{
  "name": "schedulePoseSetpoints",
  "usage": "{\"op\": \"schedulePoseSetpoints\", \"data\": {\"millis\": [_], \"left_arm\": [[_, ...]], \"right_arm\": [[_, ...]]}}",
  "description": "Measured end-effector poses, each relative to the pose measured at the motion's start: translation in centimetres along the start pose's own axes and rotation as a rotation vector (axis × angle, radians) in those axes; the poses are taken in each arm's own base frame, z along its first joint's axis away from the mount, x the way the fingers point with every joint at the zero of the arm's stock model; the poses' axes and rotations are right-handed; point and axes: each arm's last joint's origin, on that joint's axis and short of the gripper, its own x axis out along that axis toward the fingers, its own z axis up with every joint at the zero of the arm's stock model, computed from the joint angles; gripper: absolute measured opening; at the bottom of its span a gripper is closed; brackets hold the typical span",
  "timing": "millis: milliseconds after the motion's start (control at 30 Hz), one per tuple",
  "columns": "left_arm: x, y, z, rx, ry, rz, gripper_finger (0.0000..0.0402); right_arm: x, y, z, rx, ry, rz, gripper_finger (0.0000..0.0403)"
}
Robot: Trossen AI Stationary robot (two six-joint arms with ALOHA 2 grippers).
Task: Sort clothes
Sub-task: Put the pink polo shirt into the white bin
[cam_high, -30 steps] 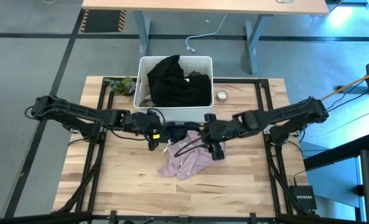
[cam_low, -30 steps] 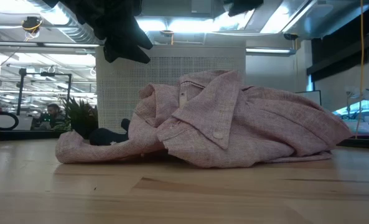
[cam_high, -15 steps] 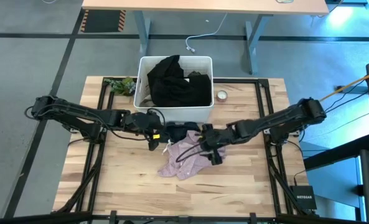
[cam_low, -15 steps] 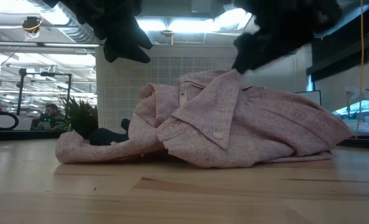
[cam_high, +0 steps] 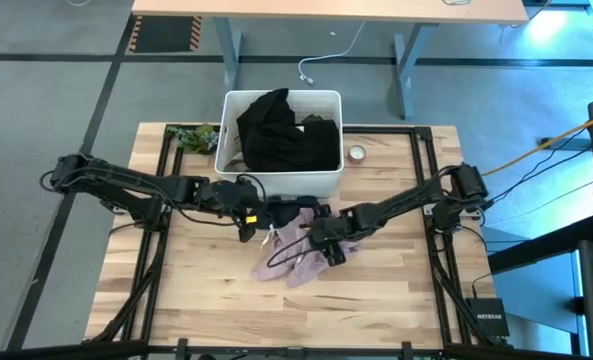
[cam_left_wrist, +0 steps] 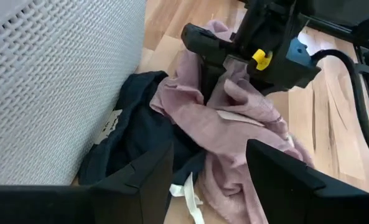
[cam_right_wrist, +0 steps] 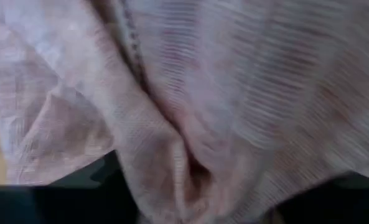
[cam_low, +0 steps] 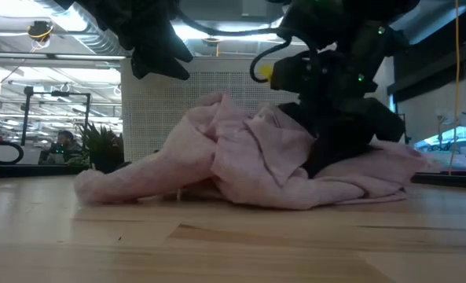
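Setting: robotics lab / open industrial workspace.

Butcher-block wooden table (cam_high: 376, 300) fitted with a black metal frame (cam_high: 428, 180) that carries two dark arms; grey floor (cam_high: 66, 110) marked with dark tape lines. Far side: a second desk on grey metal legs (cam_high: 231, 45), loose white cable (cam_high: 321, 62) on the floor beneath it, yellow cable (cam_high: 566, 135) trailing in at right. Low view shows exposed ceiling ducting (cam_low: 99, 39), strip lights (cam_low: 217, 31), a white perforated panel (cam_low: 217, 102), and further equipment benches at left with a person (cam_low: 64, 145) seated in the background. Small potted plant (cam_high: 191, 137) at the table's far left corner.
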Motion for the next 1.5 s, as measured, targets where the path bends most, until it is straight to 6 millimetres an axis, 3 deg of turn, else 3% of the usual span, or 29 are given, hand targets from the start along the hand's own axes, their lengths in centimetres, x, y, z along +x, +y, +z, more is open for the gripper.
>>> {"op": "schedulePoseSetpoints", "data": {"millis": [200,333,367,567,833,1033,1267,1500], "left_arm": [[0.0,0.0,0.0,0.000,0.001,0.000,0.0198],[0.0,0.0,0.0,0.000,0.000,0.000,0.0198],[0.0,0.0,0.0,0.000,0.001,0.000,0.0198],[0.0,0.1,-0.3,-0.007,0.029,0.012,0.0198],[0.0,0.3,-0.4,-0.012,0.047,0.025,0.0198],[0.0,0.4,-0.4,-0.003,0.045,0.025,0.0198],[0.0,0.4,-0.4,0.015,0.046,0.025,0.0198],[0.0,0.4,-0.4,0.015,0.047,0.025,0.0198]], "right_arm": [[0.7,0.0,-0.3,-0.017,0.026,-0.008,0.0179],[0.1,0.3,-0.3,-0.007,0.029,-0.023,0.0065],[-0.2,0.3,-0.3,-0.003,0.030,-0.026,0.0052],[-3.0,1.1,-0.5,0.037,0.032,-0.040,0.0052],[-9.6,1.7,-0.1,0.075,-0.110,-0.110,0.0052],[-15.5,0.5,0.6,0.109,-0.275,-0.199,0.0052],[-23.9,-1.2,2.6,0.101,-0.514,-0.326,0.0052],[-31.5,-3.2,4.5,0.084,-0.696,-0.576,0.0052]]}}
